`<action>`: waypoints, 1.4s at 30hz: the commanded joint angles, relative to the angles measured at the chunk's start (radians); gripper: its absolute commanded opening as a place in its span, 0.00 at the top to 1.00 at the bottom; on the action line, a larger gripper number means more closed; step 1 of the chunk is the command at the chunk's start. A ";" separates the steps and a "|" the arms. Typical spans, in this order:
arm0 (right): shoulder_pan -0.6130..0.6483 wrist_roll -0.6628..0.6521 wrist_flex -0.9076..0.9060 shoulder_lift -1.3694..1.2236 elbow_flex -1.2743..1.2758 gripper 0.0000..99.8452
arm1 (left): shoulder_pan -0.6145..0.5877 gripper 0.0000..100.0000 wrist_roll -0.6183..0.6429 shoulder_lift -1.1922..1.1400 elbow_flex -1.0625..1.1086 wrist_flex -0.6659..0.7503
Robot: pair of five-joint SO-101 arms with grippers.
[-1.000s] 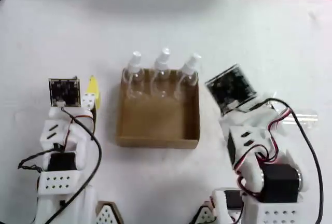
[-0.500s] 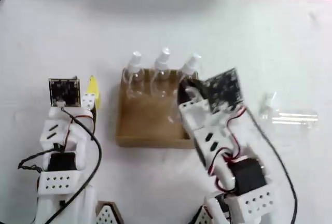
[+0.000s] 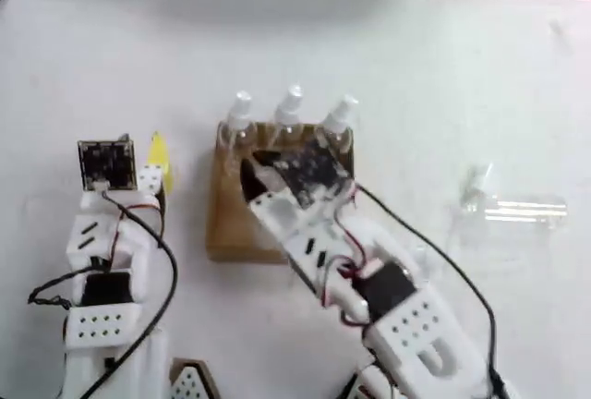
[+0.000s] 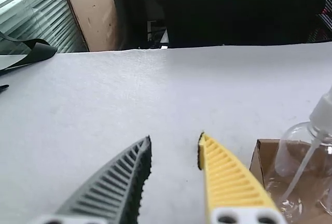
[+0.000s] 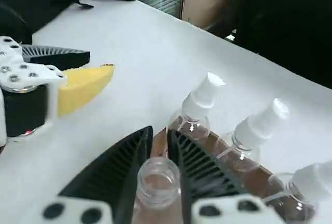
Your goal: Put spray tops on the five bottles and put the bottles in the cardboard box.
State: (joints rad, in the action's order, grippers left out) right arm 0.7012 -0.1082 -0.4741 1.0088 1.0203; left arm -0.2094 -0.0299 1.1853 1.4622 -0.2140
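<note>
The cardboard box (image 3: 218, 210) stands mid-table with three clear bottles wearing white spray tops (image 3: 291, 120) along its far wall. They appear again in the right wrist view (image 5: 199, 106). My right gripper (image 3: 251, 173) hangs over the box's left part. It is shut (image 5: 161, 130) on a clear bottle with a bare open neck (image 5: 157, 176). Another clear bottle (image 3: 512, 207) lies on its side on the table right of the box. My left gripper (image 4: 174, 143) is open and holds nothing, just left of the box (image 3: 152, 154).
The left arm's yellow finger (image 5: 83, 85) is close to the right gripper, across the box's left wall. The box corner (image 4: 263, 157) and one capped bottle (image 4: 306, 149) lie beside the left gripper. White table stretches beyond the box.
The right arm has swung left, from the box's right side to over its left part, with the topless bottle. The left arm shifted slightly left.
</note>
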 commanded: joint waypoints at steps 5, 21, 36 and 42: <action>0.044 0.011 0.185 -0.130 -0.003 0.98 | -0.013 0.85 -0.002 0.016 -0.021 0.028; 0.079 0.012 0.415 -0.392 -0.002 0.98 | -0.013 0.85 -0.002 0.016 -0.021 0.028; 0.087 0.006 0.418 -0.427 0.000 0.98 | -0.013 0.85 -0.002 0.016 -0.021 0.028; 0.117 0.003 0.412 -0.427 0.000 0.92 | -0.013 0.85 -0.002 0.016 -0.021 0.028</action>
State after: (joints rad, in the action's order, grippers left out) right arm 0.7979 -0.1082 -0.0798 0.5746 1.0265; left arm -0.2140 -0.0299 1.1853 1.4622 -0.2140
